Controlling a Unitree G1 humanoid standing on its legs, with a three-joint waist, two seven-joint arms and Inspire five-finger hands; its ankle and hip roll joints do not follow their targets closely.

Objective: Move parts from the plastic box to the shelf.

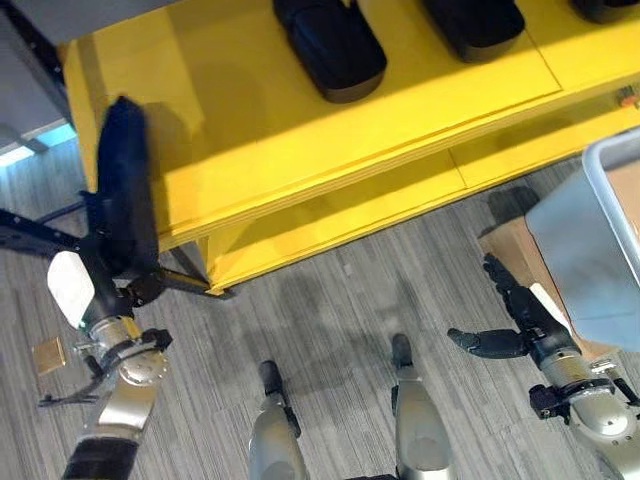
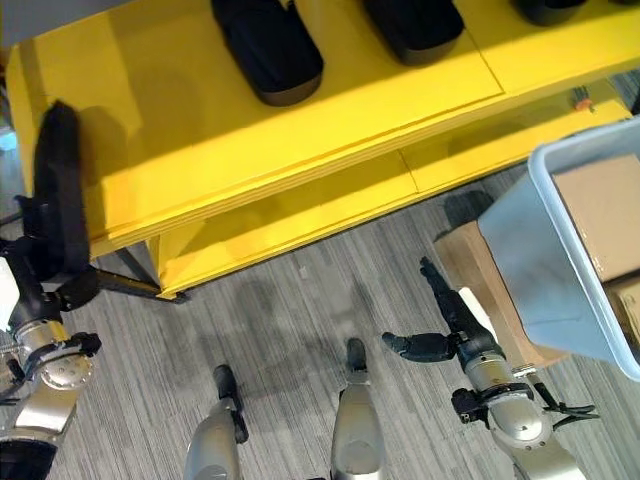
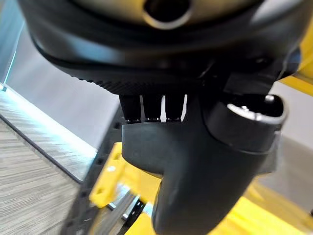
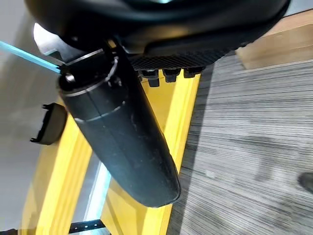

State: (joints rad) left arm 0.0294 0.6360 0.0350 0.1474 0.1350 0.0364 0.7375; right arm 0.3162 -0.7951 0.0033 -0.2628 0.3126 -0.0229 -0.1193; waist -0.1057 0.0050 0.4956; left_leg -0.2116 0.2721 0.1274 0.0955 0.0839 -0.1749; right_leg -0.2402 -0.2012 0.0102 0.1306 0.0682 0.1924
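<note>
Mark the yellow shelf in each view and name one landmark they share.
Left eye view: yellow shelf across the top, with the black part in the left robot hand at its left end.
Right eye view: across the top.
Left wrist view: past the thumb.
Right wrist view: beside the thumb.
Shared landmark: the grey striped floor.

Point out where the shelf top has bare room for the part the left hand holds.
Bare yellow runs along the shelf top's near edge, from the left hand and its part across to the right. The far edge is crowded with a row of black parts.
</note>
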